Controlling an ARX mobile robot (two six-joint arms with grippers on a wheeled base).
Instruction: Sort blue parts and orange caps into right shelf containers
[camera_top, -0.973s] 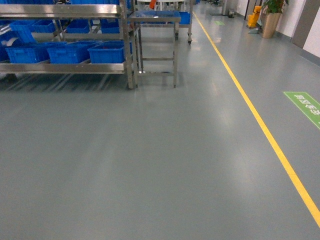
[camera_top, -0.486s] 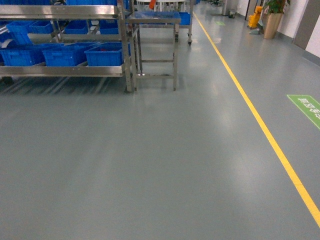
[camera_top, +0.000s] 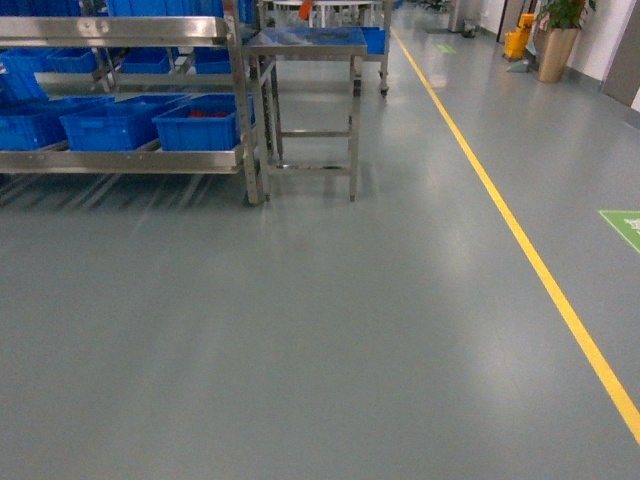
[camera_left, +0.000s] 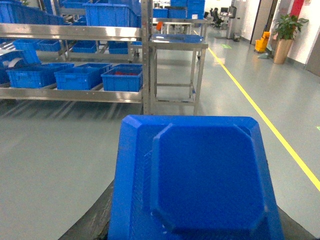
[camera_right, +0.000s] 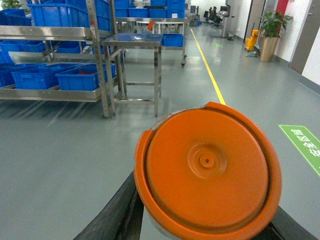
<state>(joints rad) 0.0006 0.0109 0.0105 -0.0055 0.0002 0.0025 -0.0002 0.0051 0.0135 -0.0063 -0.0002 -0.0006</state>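
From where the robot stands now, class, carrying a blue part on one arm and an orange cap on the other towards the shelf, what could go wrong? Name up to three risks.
1. The orange cap covers the lower middle of the right wrist view and the blue part that of the left, hiding much of both grippers, so a slipping hold could go unnoticed.
2. The steel table stands right beside the shelf; a wide turn might clip its legs.
3. The blue crates look alike, so a part could land in the wrong one.
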